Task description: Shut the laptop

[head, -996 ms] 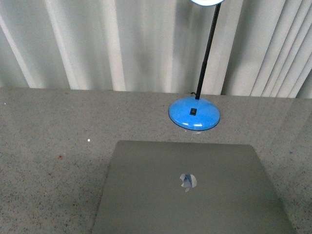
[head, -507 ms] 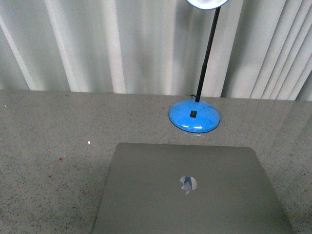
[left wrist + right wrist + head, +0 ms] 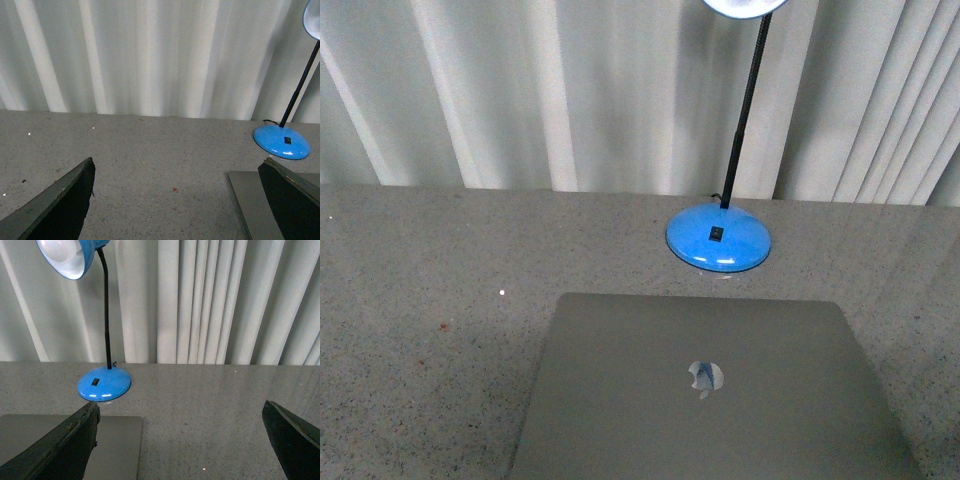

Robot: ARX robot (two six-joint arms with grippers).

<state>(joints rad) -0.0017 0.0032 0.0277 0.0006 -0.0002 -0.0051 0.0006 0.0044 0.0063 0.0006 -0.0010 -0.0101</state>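
The laptop [image 3: 710, 385] lies shut and flat on the grey speckled table, its grey-silver lid up and the shiny apple logo [image 3: 705, 377] showing. Its keys and screen are hidden. A corner of the lid shows in the left wrist view [image 3: 250, 200] and in the right wrist view [image 3: 117, 445]. My left gripper [image 3: 177, 200] is open and empty, over bare table beside the laptop. My right gripper [image 3: 180, 440] is open and empty, with one finger [image 3: 60, 447] over the lid's edge. Neither arm shows in the front view.
A blue desk lamp stands behind the laptop, its round base [image 3: 718, 238] on the table and its black neck [image 3: 745, 110] rising to a lit head. It also shows in the left wrist view [image 3: 281, 142] and the right wrist view [image 3: 104, 383]. Pale curtains [image 3: 520, 90] hang behind the table.
The front view has shifted very slightly, so the lamp head and the laptop sit a little lower in frame. The laptop lid stays flat and shut.
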